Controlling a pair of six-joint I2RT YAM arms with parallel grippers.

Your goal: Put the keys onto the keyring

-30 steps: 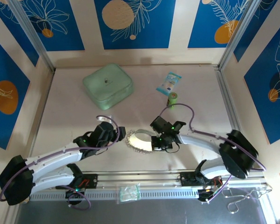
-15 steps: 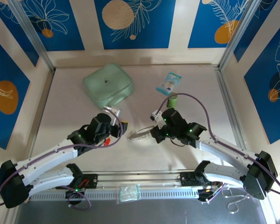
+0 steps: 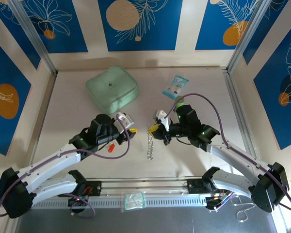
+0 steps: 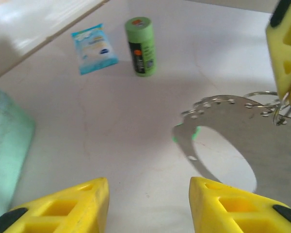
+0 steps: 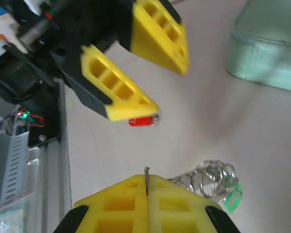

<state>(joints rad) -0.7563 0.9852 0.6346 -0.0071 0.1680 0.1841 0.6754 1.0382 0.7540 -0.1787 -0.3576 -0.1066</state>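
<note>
The red key [image 5: 141, 121] lies on the counter [image 3: 68, 111] by the left gripper [image 4: 148, 189], which is half open and holds nothing. Just past it, the right gripper [image 3: 154, 130] is squeezed tight on the keyring [image 4: 262, 141], held up on edge.

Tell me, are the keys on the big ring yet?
Not all. The right gripper holds the keyring up. The green key may already hang among its silvery rings; hard to tell. The red key lies on the table, not threaded, and the open left gripper holds nothing.
</note>
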